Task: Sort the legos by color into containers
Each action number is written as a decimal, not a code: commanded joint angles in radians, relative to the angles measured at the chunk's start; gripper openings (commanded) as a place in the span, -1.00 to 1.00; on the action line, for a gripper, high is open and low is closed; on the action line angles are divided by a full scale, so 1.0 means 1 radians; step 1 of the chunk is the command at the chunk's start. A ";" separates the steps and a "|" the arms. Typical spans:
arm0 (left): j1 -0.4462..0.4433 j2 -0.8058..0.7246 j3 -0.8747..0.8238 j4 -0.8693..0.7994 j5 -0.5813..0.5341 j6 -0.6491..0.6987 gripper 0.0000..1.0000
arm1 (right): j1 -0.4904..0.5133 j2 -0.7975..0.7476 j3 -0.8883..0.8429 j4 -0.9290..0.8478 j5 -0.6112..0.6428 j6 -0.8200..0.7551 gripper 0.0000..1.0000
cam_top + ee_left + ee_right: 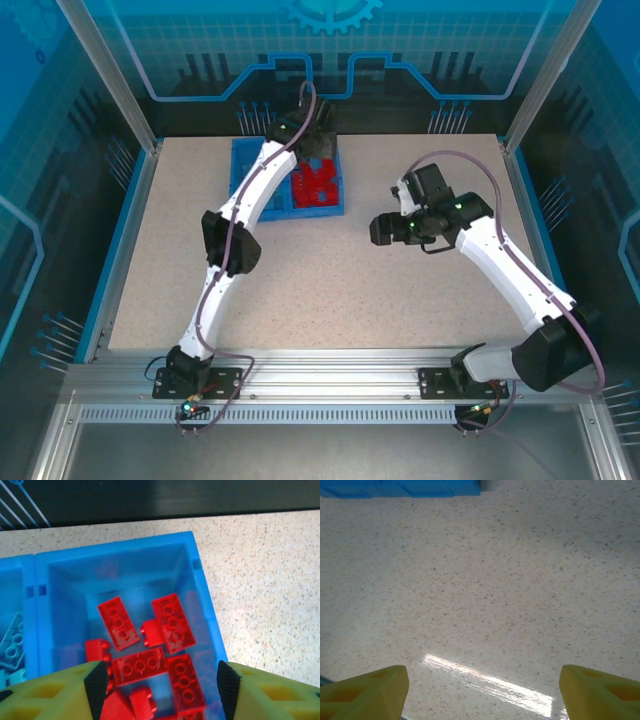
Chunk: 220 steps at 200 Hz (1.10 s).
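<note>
While I stood at the near edge, both arms were anchored there side by side on the worktop (300, 290).

Right arm: bent toward the middle. The right gripper (385, 230) hung over bare speckled surface, well apart from the bin. Its yellow fingers (365, 690) were spread wide with nothing between them.

Farther back, left of centre, sat the blue bin (245, 160). The left arm stretched across it. The left gripper (160, 690) hung above the right compartment, released, its black pads (96, 685) apart and no brick in them.

Below it the red legos (172, 622) lay loose on that compartment's floor, many hollow side up, a few overlapping. Across the divider wall (41, 630), the left compartment held light blue legos (12, 640), only partly in sight.
</note>
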 commanded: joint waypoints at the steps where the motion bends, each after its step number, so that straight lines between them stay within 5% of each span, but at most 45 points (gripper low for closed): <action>1: -0.002 -0.141 0.013 -0.131 0.004 0.069 0.28 | -0.022 -0.075 -0.077 0.123 0.148 -0.026 0.62; 22: -0.023 -0.250 -0.131 -0.136 0.001 0.094 0.31 | -0.034 -0.140 -0.177 0.247 0.243 -0.064 0.64; 72: -0.048 -0.784 -1.040 0.330 0.017 0.023 0.32 | -0.092 -0.195 -0.322 0.385 0.386 -0.138 0.75; 136: -0.038 -1.350 -1.922 0.772 -0.048 0.004 0.75 | -0.144 -0.227 -0.635 0.788 0.442 -0.262 0.96; 166: -0.026 -1.534 -2.159 0.898 -0.105 0.040 0.81 | -0.174 -0.138 -0.692 0.968 0.409 -0.322 1.00; 202: 0.022 -1.616 -2.240 0.895 -0.123 0.088 0.81 | -0.243 0.083 -0.690 1.268 0.323 -0.316 1.00; 220: 0.040 -1.619 -2.261 0.915 -0.113 0.113 0.83 | -0.244 0.186 -0.563 1.154 0.264 -0.393 0.94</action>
